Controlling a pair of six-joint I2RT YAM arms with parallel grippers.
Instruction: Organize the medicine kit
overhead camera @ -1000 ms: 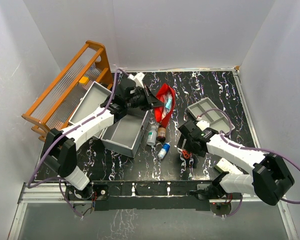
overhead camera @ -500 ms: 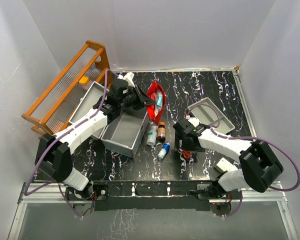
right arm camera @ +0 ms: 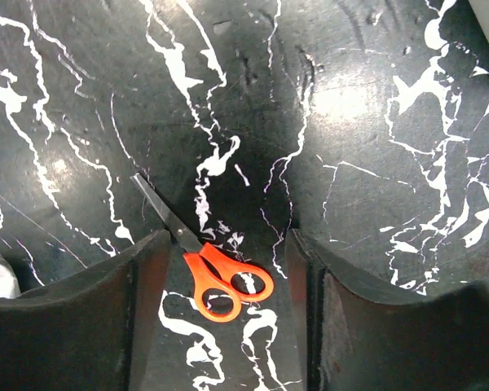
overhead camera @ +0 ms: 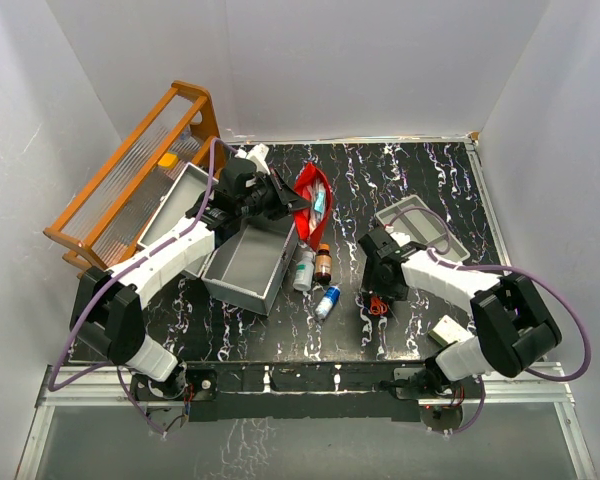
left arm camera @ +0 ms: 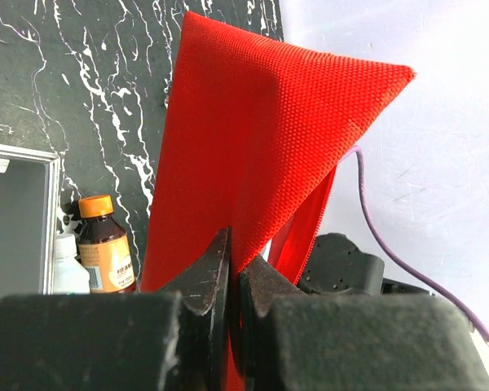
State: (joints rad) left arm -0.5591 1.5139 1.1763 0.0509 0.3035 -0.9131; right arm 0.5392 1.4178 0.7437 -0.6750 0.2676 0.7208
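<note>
1. The left tool is closed tight on an edge of the red pouch, with the fabric pinched between its two fingers.
2. In the top view the pouch is held up in the air by the far right corner of the grey bin, and its mouth gapes on the right side.
3. A brown bottle with an orange cap lies on the desk just beside the pouch's lower end. A white bottle lies to its left, against the bin, and a blue-capped bottle lies nearer the arms.
4. The right tool is spread wide and points down, holding nothing.
5. The orange-handled scissors lie flat on the desk between its fingers, blades closed and touching neither finger.
6. Beyond the right arm sits a grey tray.
7. An orange rack stands at the desk's left edge, behind the bin.
</note>
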